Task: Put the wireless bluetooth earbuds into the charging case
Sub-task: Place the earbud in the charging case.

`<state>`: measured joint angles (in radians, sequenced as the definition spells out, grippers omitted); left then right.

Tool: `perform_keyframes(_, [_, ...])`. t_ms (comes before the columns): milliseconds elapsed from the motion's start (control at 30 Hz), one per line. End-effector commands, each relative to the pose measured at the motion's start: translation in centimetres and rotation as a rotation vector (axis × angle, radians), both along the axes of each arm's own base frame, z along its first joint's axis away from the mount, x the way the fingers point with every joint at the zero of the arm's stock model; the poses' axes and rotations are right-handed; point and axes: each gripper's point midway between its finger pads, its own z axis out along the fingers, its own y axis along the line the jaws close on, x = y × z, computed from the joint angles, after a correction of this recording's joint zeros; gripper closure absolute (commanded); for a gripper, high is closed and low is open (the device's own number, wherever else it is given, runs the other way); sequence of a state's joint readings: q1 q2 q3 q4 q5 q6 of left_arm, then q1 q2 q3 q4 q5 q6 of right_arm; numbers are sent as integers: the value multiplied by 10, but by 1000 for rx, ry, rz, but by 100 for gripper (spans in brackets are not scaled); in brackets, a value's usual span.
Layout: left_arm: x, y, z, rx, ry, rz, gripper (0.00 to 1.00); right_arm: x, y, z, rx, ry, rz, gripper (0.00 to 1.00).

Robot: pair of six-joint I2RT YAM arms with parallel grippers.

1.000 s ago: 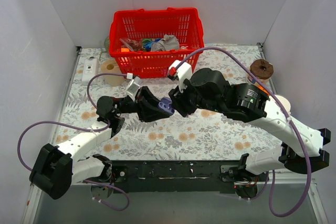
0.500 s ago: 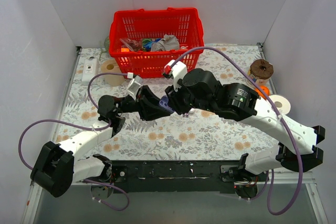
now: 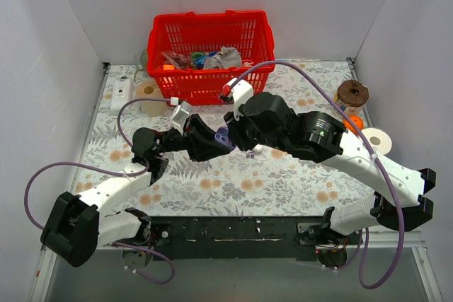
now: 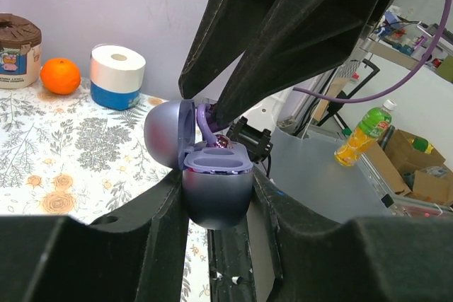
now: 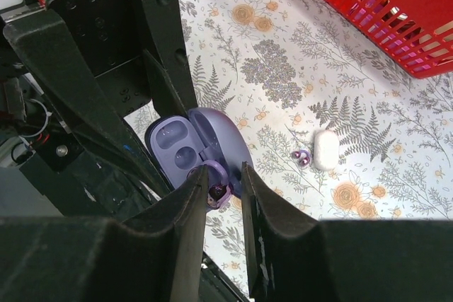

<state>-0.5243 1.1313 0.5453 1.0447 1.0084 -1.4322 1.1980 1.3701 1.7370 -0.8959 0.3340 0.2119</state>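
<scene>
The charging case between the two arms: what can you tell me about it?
The charging case is a glossy lavender-blue pebble, plastic by its look. It is open, its domed lid hinged back. The left gripper clamps its body on both sides. Two oval hollows show inside; a purple earbud sits at its rim, at the fingertips of the right gripper.

Glossy, smooth plastic charging case (image 4: 216,196) (shiny all over), red plastic basket (image 3: 207,39), matt floral tablecloth (image 3: 248,183).
</scene>
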Motion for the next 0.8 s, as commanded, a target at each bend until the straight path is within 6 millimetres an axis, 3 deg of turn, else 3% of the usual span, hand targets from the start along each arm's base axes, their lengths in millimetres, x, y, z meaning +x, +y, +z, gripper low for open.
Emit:
perform_keyframes(0, [5, 5, 21, -65, -72, 81, 100, -2, 1, -2, 4, 27, -18, 68])
perform_keyframes(433, [21, 12, 29, -103, -82, 216, 100, 4, -1, -8, -20, 38, -72, 72])
perform_keyframes(767, [24, 20, 37, -156, -110, 287, 100, 7, 6, -12, -15, 53, -94, 87])
